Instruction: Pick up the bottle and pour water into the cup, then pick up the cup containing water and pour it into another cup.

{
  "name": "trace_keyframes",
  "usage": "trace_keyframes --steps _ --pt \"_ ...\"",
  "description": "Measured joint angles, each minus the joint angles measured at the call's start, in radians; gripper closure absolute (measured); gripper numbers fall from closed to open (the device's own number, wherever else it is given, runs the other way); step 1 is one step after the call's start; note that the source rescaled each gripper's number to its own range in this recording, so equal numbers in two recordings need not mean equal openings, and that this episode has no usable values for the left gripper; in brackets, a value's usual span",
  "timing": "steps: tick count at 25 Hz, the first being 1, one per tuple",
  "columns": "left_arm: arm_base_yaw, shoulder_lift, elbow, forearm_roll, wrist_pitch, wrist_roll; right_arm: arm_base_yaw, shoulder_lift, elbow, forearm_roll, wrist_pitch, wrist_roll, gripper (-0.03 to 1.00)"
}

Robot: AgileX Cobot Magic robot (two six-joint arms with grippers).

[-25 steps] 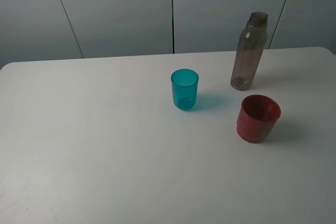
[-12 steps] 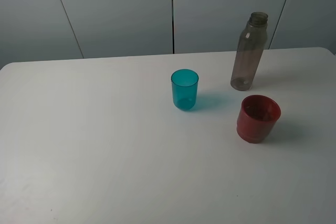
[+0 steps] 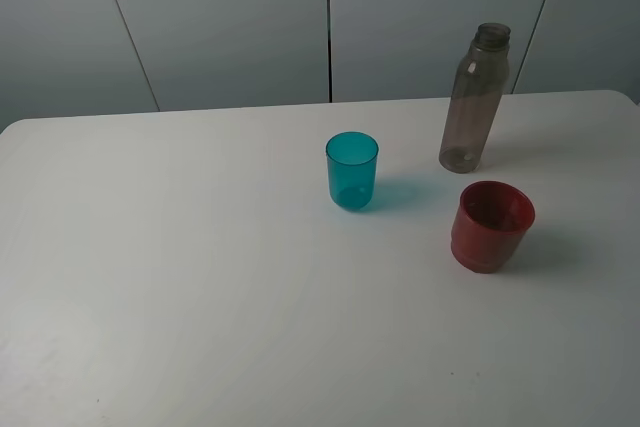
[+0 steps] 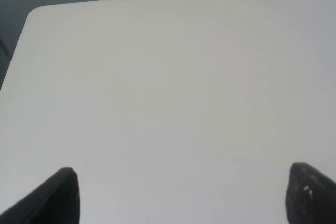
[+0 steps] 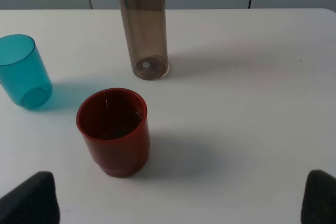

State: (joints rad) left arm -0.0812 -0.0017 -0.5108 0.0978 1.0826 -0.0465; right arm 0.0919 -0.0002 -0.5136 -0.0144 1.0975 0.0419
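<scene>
Overhead, the bottle (image 3: 475,99) is seen standing upright and uncapped toward the far right of the white surface (image 3: 180,277), with the cup (image 3: 352,170) to its left and nearer, and another cup (image 3: 490,225) nearest the camera, just in front of the bottle. All three are set apart, none touching, which would leave each graspable on its own. No arm is shown; wide bare room lies to the left and front, while the far edge runs close behind the bottle.

From the left wrist, only bare surface and its rounded corner are shown; the left pincer (image 4: 181,195) is spread wide and holds nothing.

From the right wrist, the right pincer (image 5: 181,198) is likewise spread and empty, faced toward the red cup, with the bottle beyond it. Its way to the bottle is judged partly blocked by that cup.
</scene>
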Motion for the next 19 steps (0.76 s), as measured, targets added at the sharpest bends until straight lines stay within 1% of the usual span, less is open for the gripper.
trace_keyframes --steps 19 --pt "0.000 0.000 0.000 0.000 0.000 0.000 0.000 0.000 0.000 0.000 0.000 0.002 -0.03"
